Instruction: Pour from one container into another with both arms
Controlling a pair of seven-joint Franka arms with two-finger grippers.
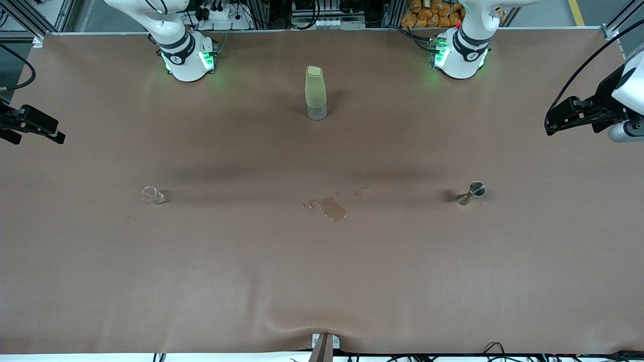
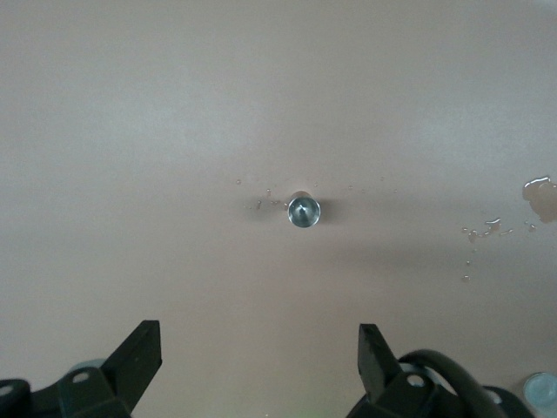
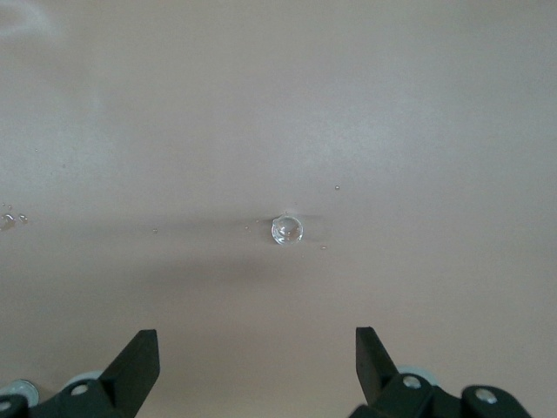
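Glass cup [image 3: 286,229]: upright, directly under spread right gripper [image 3: 257,366]. Jigger [image 2: 304,211]: upright under spread left gripper [image 2: 259,361].

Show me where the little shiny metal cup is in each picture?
Front view: the steel jigger stands on the table toward the left arm's end, level with the spilled puddle.
Left wrist view: it sits mid-picture, seen from above, ahead of the open left tool.
Right wrist view: not in it; that one is the clear glass cup.
Shared landmark: the puddle, also at the left wrist picture's edge.
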